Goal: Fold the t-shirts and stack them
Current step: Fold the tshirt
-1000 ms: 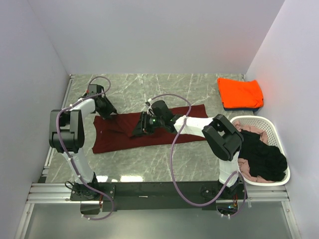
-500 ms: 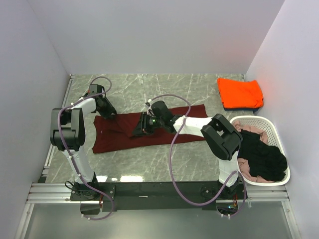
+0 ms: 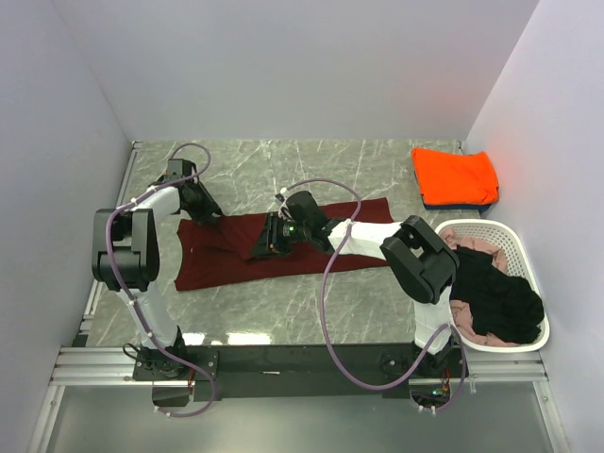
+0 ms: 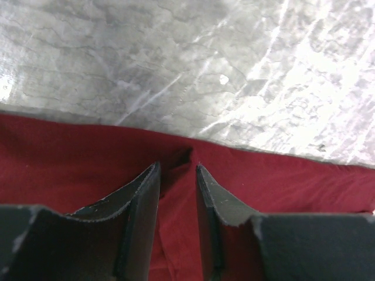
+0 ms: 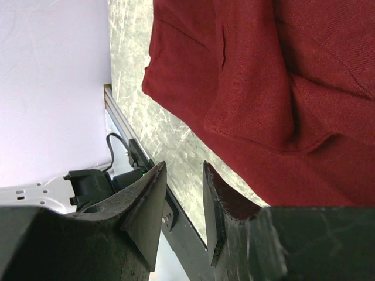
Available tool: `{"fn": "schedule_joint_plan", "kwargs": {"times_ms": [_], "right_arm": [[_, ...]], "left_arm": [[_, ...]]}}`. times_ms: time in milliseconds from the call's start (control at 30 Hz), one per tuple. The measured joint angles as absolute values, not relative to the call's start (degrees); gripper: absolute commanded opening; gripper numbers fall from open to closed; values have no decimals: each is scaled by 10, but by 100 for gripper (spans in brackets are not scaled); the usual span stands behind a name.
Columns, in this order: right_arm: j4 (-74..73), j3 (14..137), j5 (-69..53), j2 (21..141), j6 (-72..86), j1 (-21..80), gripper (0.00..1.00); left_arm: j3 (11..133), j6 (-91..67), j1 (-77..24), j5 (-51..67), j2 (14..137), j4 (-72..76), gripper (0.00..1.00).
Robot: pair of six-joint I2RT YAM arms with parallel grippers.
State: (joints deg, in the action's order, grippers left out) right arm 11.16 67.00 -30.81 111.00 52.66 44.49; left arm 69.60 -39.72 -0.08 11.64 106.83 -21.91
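The left fingers (image 4: pixel 143 196) stand a narrow gap apart, tips down at the far edge of the maroon shirt (image 4: pixel 70 152), where a small dark pucker of cloth sits right between them. Cloth shows through the whole gap, but I cannot tell whether the pucker is pinched or only pressed. Beyond the tips lies bare marble table (image 4: pixel 176 58). From above, the left gripper (image 3: pixel 217 218) is at the shirt's far left corner, with its arm bent back toward the near edge.

The right fingers (image 5: pixel 149 202) are parted, with only table and the metal rail (image 5: pixel 130 151) visible between them and no cloth in the gap. Just beside them the shirt lies doubled over itself in a rumpled flap. From above, the right gripper (image 3: pixel 264 243) hangs low over the middle of the shirt, next to that flap, with its arm reaching across from the right.

The maroon shirt lies spread lengthwise across the middle of the table. In the far right corner a folded orange shirt (image 3: pixel 455 173) rests on a blue shirt (image 3: pixel 442 205), of which only an edge shows. At the right near side a white basket (image 3: pixel 517 243) holds a black shirt (image 3: pixel 495 302) and a pink shirt (image 3: pixel 472 247), both crumpled
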Motion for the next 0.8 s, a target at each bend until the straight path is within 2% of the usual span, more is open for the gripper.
{"fn": "schedule_joint_plan", "kwargs": {"times_ms": [300,533,633,800], "right_arm": [[112,670,-305,1122,527,447,39],[112,670,-296,1138,530,449,39],[114,670,-292,1138,532,450,39],[120,670,-272,1138,549,455,41]], "left_arm": [[679,-398,-1,128,1063,-217,36],[678,-398,-1,128,1063,-217,12],[678,-397,-1,126,1063,-218,4],[678,-396,-3,121,1061,-220,1]]}}
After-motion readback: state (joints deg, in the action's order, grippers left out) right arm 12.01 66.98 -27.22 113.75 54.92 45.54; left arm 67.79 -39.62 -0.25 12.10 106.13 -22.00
